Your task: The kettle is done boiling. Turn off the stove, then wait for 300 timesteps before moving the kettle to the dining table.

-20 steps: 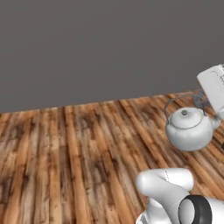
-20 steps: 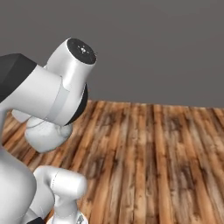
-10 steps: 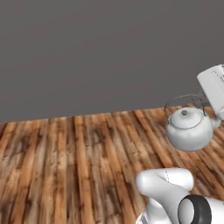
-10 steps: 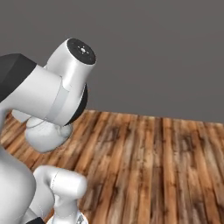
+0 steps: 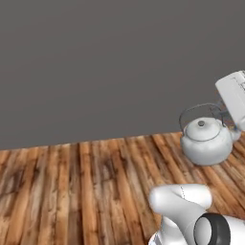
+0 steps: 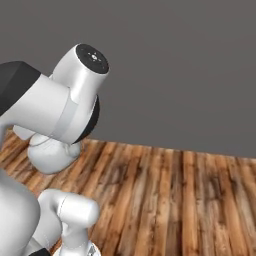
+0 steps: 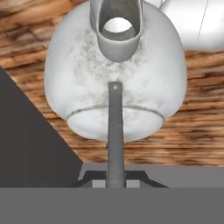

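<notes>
I have the kettle [image 5: 206,141] hanging from my fingers [image 7: 115,181], which are clenched on its thin wire bail handle [image 7: 115,131] — in the hand view the wire runs straight up out of my grip to the white body below. In the left base view the kettle hangs at the right, clear of the wooden floor [image 5: 86,186], with a plain grey wall [image 5: 105,62] behind it. So it is in the air, carried, not resting on anything.

I judge the step in hand to be the last one: carrying the kettle across to the dining table. No stove and no tabletop stand ahead of me, just floorboards and wall, so the base has ground to cover yet.

The next move calls for a steady hold while the base drives, then a halt beside the tabletop, a reach over it well in from the edge, and a level lowering before I let go. The bail is thin and the body can swing on it, so any jerk could set it rocking.

As for contents — the lid [image 5: 203,128] with its small knob sits closed on top, and the short spout [image 7: 117,33] shows a pale hollow. Whether water is inside I cannot tell.
</notes>
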